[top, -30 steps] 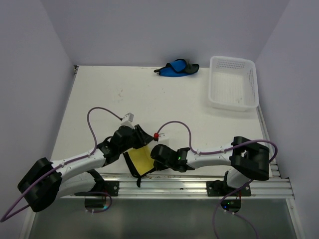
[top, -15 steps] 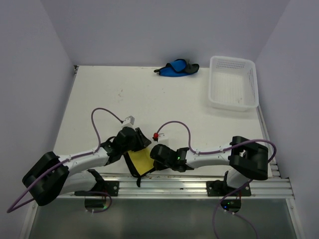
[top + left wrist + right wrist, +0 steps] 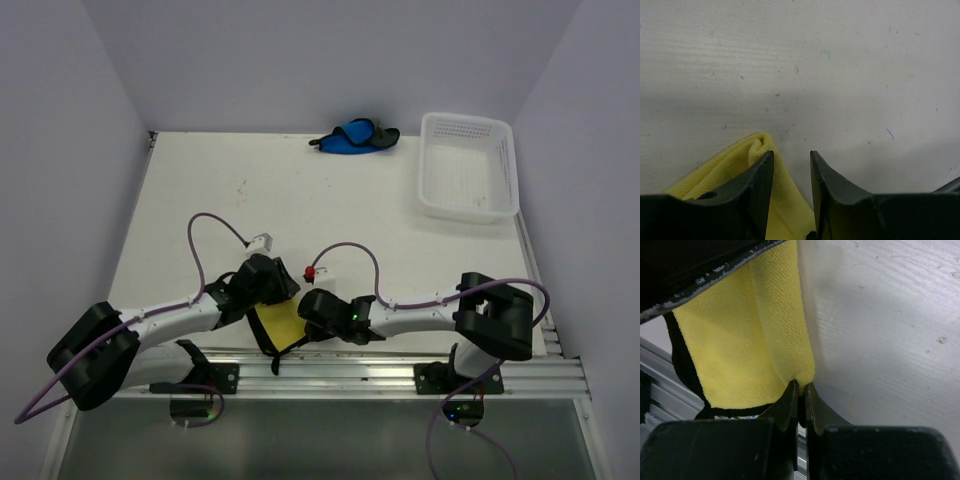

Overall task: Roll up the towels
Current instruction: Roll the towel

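left arm has drawn back toward the near edge since a second ago; yellow towel (image 3: 282, 325) shows less between the wrists. right gripper (image 3: 800, 390) clamped tight on a folded edge of it, close to the rail (image 3: 400, 368). left gripper (image 3: 791, 165) part open, gripping nothing; the fold lies against one finger, bare table (image 3: 840, 75) past the tips. judgement: roll barely begun. keep the right pinch as anchor, close the left on the fold before turning, keep the cloth taut and off the rail. blue towel (image 3: 352, 136) bunched at the far edge, untouched. basket (image 3: 470, 208) far right, nothing visible in it.
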